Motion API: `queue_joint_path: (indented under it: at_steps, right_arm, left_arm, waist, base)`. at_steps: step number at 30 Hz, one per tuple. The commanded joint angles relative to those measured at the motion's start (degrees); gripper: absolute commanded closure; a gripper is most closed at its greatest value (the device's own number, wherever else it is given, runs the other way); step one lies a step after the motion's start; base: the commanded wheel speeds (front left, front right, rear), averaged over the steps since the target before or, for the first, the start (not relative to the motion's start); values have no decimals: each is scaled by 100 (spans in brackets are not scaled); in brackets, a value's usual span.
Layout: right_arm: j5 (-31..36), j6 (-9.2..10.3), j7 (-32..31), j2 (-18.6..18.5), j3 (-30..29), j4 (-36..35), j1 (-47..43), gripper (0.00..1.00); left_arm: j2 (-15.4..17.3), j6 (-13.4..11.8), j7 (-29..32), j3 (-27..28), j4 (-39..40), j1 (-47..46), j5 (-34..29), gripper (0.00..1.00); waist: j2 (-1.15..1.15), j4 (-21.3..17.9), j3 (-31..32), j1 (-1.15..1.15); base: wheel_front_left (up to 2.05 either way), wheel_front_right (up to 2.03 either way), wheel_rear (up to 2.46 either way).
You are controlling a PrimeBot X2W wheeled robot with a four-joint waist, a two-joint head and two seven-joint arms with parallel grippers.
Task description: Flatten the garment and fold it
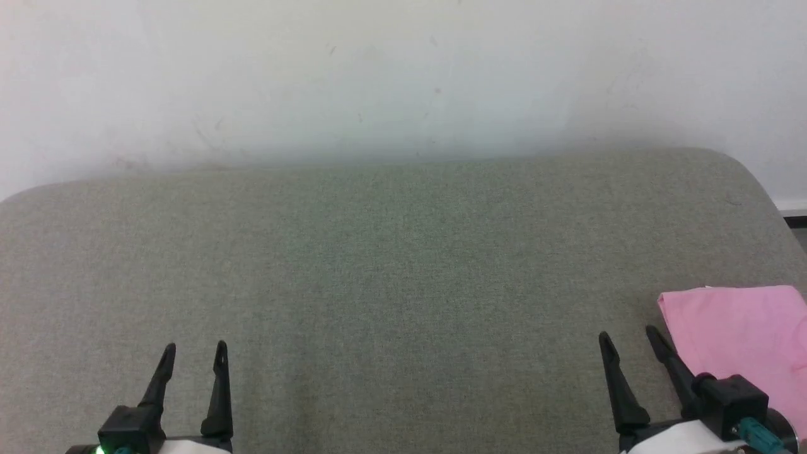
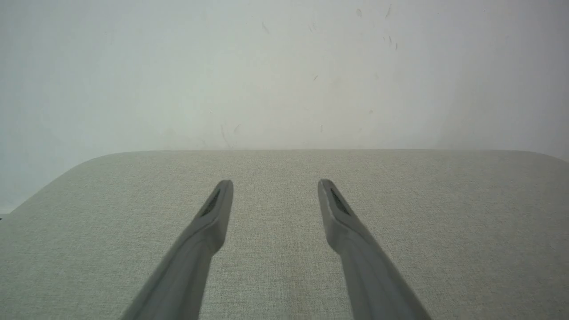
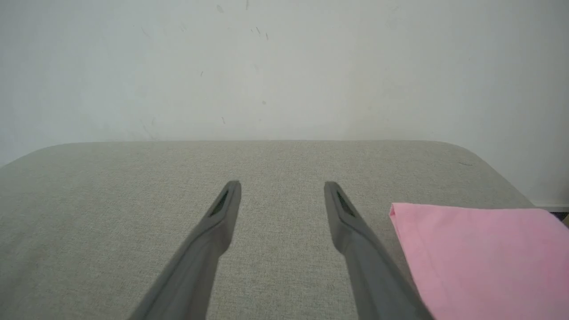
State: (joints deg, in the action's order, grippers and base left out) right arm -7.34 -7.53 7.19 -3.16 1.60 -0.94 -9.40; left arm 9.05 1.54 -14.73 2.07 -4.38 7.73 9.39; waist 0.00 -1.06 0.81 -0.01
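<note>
One garment, pink, lies at four o'clock in the head view. One grey padded surface and one pale wall at twelve o'clock. Two grippers: the left gripper at seven o'clock, the right gripper at five. Four dark fingers in all, two on each

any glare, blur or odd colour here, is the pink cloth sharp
Head view: soft even light, no glare, a faint green cast on the cushion; the garment cropped at the right edge. Left wrist view: the left gripper blurs toward the bottom edge. Right wrist view: the right gripper blurs likewise; garment fairly sharp.
</note>
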Motion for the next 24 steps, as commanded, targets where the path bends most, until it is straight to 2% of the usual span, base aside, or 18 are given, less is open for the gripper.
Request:
queue_joint_path:
  at_steps: [1,12,13,24]
  right_arm:
    - [-25,4,-24,25,-1,-95,-107,0]
    - [45,4,-83,27,-66,-336,-175,0]
    - [28,0,-67,6,-68,-307,-123,100]
    - [65,0,-102,3,-74,-273,-65,100]
  left_arm:
    - [-19,35,-27,-16,-31,72,-66,0]
    - [-33,31,-27,-50,-90,121,-114,0]
    - [-30,-1,3,-39,-72,47,-50,100]
    - [-62,-11,89,-48,-42,1,-87,100]
  waist:
    - [0,-23,25,1]
    - [0,-37,68,1]
    - [0,-37,70,1]
    - [0,-29,62,1]
  base:
    - [0,0,0]
    - [0,0,0]
    - [0,0,0]
    - [0,0,0]
